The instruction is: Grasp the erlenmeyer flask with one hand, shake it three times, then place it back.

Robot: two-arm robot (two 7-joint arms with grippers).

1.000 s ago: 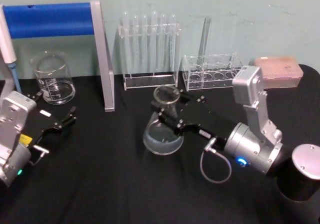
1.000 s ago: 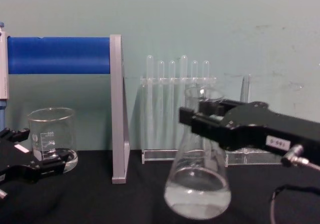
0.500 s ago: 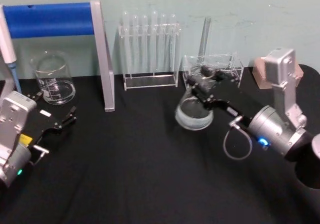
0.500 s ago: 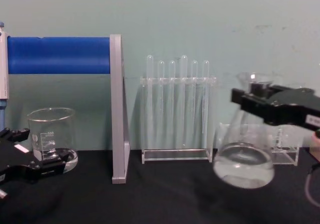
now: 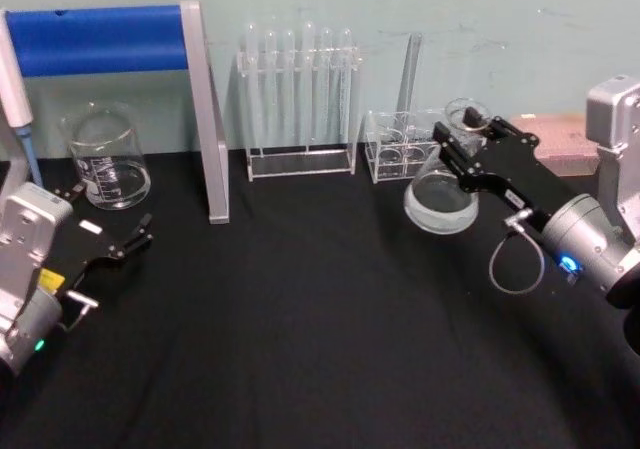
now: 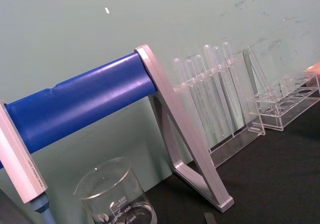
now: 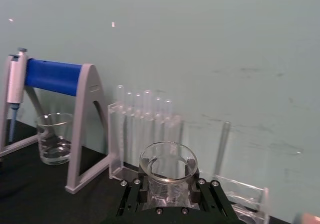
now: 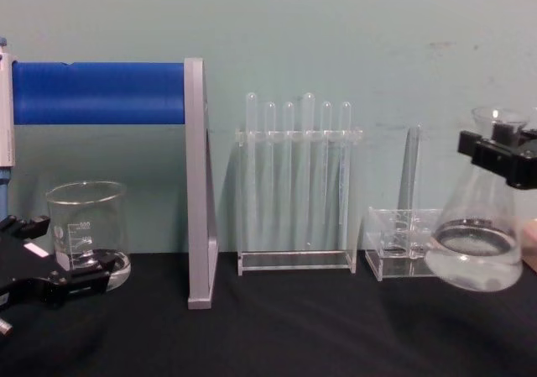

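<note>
The erlenmeyer flask (image 5: pixel 440 197) is clear glass with a little clear liquid in its wide base. It hangs tilted above the black table at the right, just in front of a low clear rack. My right gripper (image 5: pixel 463 137) is shut on its neck just under the flared rim. From the chest, the flask (image 8: pixel 475 244) hangs clear of the table with the right gripper (image 8: pixel 502 154) across its neck. The right wrist view looks down on the flask's rim (image 7: pixel 168 165), held between the jaws. My left gripper (image 5: pixel 108 267) rests open at the table's left, near the beaker.
A glass beaker (image 5: pixel 105 159) stands at the back left beside a grey stand with a blue bar (image 5: pixel 100 39). A tall test tube rack (image 5: pixel 300 99) and a low clear rack (image 5: pixel 415 147) line the back wall. A pink box (image 5: pixel 560 131) sits at the far right.
My right gripper has carried the flask from the table's middle to the right and upward. The liquid has shifted in the base. The left arm has not moved.
</note>
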